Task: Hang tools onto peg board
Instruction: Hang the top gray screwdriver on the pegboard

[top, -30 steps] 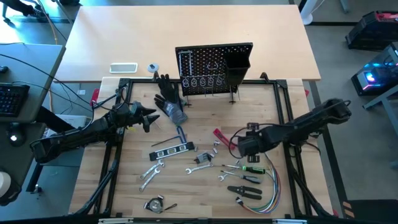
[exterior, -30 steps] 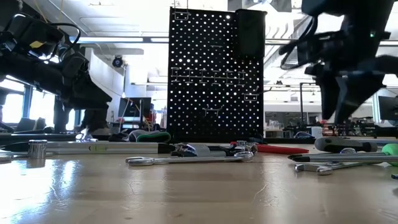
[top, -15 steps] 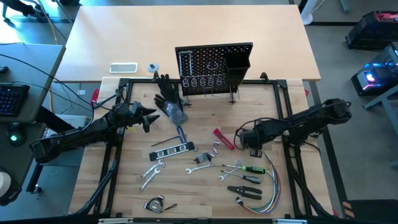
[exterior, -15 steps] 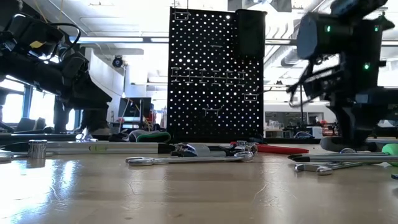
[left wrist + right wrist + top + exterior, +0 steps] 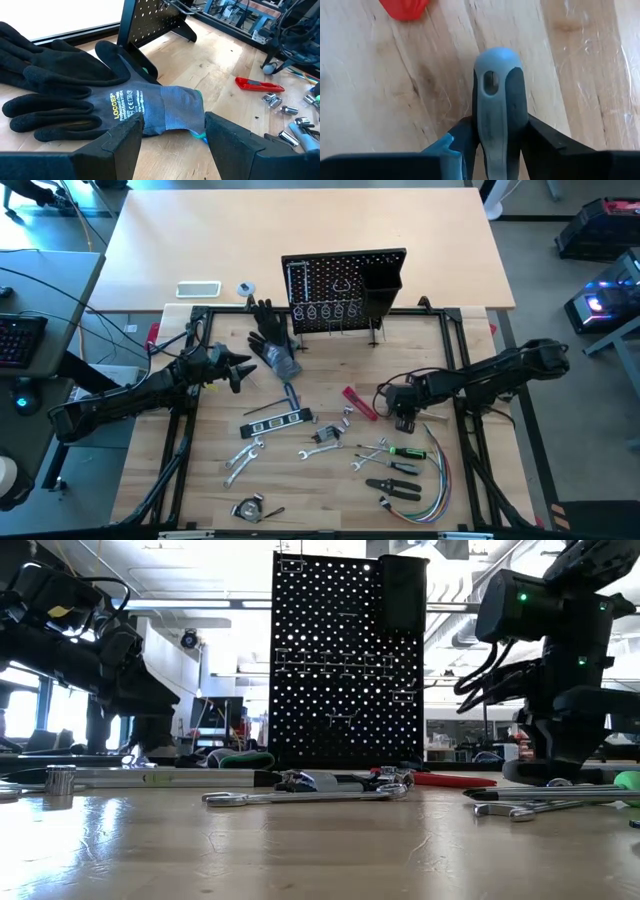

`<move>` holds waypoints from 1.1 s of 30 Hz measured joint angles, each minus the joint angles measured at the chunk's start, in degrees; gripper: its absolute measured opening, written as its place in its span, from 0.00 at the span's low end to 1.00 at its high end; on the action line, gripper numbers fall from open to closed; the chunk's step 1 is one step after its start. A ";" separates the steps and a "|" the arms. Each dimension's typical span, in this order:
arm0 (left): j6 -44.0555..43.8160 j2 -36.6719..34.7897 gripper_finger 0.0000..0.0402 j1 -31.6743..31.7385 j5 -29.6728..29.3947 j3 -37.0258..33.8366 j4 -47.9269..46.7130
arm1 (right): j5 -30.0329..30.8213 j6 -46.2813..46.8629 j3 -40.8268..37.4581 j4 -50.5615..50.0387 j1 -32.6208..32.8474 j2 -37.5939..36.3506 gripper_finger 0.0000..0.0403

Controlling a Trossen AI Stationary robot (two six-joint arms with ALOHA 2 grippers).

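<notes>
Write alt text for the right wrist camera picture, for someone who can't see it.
The right gripper has its two dark fingers closed against the sides of a grey and black tool handle lying on the wooden table. The handle's rounded end has a small hanging hole, and a red tool's tip shows at the frame's edge.

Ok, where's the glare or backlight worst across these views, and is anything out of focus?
Low view: bright windows backlight the peg board into a silhouette, and the tabletop shows glare. Right wrist view: the grey tool handle is softly focused. High view: evenly lit.

Glove (image 5: 272, 340) crowds peg board (image 5: 343, 285) front; right side clear.
</notes>
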 joint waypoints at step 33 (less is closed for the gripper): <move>1.63 5.36 0.51 -6.81 7.55 1.19 43.82 | 8.32 -23.24 30.14 14.65 -1.69 -1.73 0.28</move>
